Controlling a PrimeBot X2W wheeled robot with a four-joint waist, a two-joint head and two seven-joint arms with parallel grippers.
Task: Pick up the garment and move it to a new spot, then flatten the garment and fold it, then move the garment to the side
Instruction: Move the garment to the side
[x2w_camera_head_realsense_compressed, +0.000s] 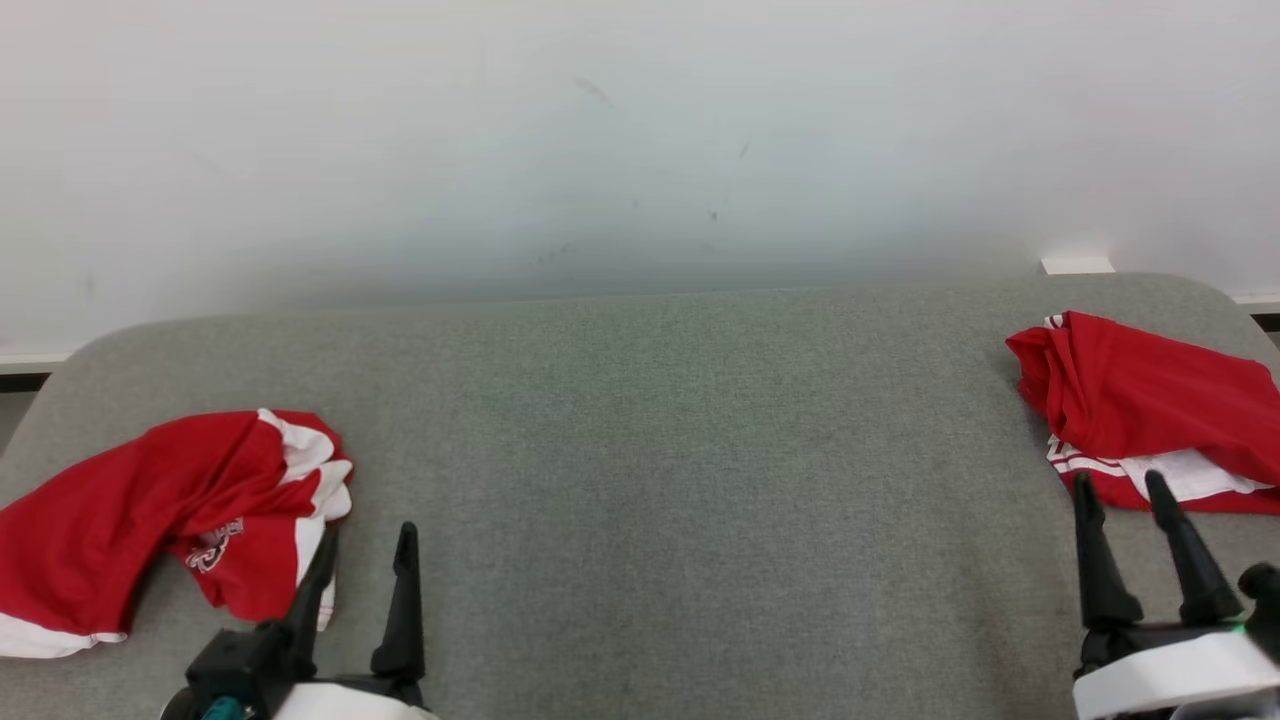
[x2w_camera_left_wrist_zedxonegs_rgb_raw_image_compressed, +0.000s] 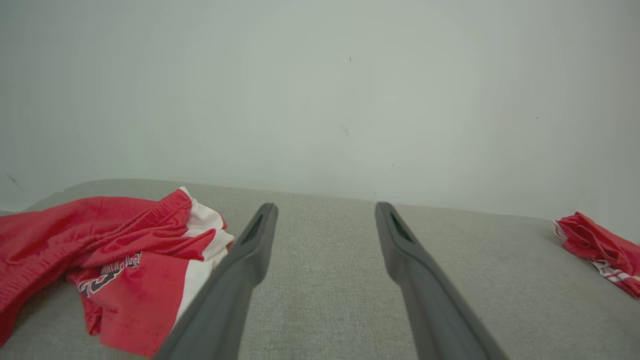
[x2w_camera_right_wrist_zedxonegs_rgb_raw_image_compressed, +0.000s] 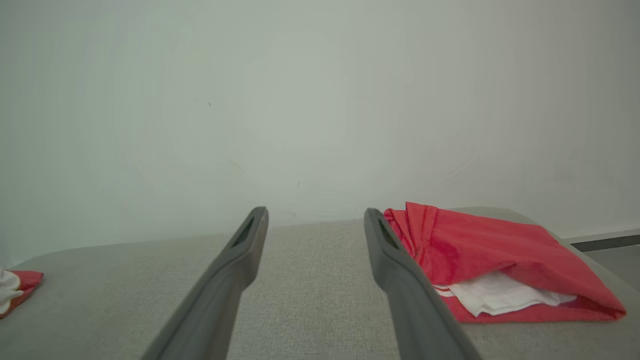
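Grey padded surface (x2w_camera_head_realsense_compressed: 660, 480) is running up to a pale wall (x2w_camera_head_realsense_compressed: 640, 130), and you are working with two garments lying well apart on it. A crumpled red-and-white garment (x2w_camera_head_realsense_compressed: 150, 510), lettering showing on one fold, is sitting at the near left corner; that is probably the one you are meant to lift. A folded red garment (x2w_camera_head_realsense_compressed: 1150, 400) is resting at the far right.

Your left gripper (x2w_camera_head_realsense_compressed: 367, 535) is hovering just beside the crumpled heap with its fingers spread wide and nothing between them. One finger is overlapping the white edge in the head view, but whether it is touching is not clear. Your right gripper (x2w_camera_head_realsense_compressed: 1119, 482) is gaping too, empty, and pointing at the folded piece.

If you are closing on a single loose layer, the bundle is likely to unroll and drag. Pulling leftward is risking a slide off the rounded corner. A careless right arm could disturb the folded piece.
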